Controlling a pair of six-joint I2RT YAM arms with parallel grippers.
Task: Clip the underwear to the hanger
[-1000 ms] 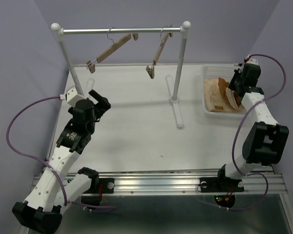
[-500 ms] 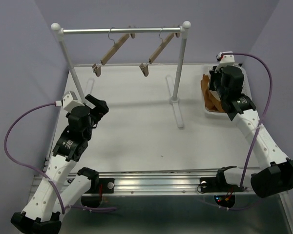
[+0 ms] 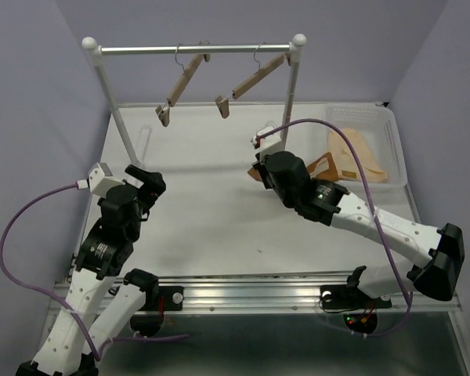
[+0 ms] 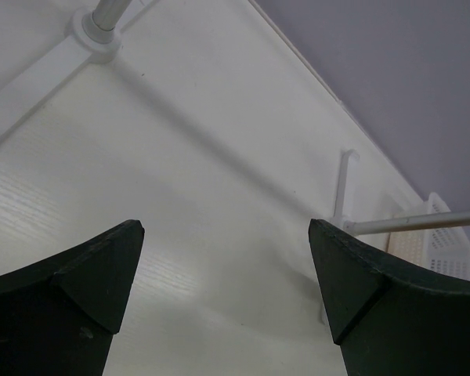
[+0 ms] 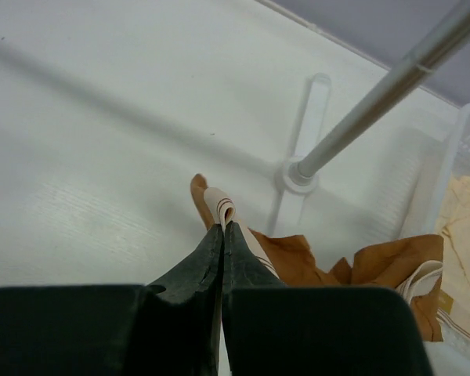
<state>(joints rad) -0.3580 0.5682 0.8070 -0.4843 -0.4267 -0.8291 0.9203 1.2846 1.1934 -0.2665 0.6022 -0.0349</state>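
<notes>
- The right arm's black two-finger gripper point(image 5: 223, 227) is pinched tight on the tan waistband of the rust-orange fabric underwear point(image 5: 298, 254) at the table's right-centre, probably to carry it to the clips.
- The left arm's black gripper point(image 4: 227, 235) is spread wide and empty near the left edge, likely waiting to steady things.
- Two slim light-wood clip hangers hang tilted along the far edge, with nothing clipped to them.

The left arm point(image 3: 94, 258) stands at the near left with the elbow folded and the wrist angled toward the far side. The left gripper point(image 4: 225, 229) is raised, jaws spread wide apart. The right arm point(image 3: 376, 219) bends at an elbow on the near right, and its forearm reaches left toward centre. The right gripper point(image 5: 222, 229) has both fingers pressed together, pinching the underwear point(image 5: 298, 254).
</notes>
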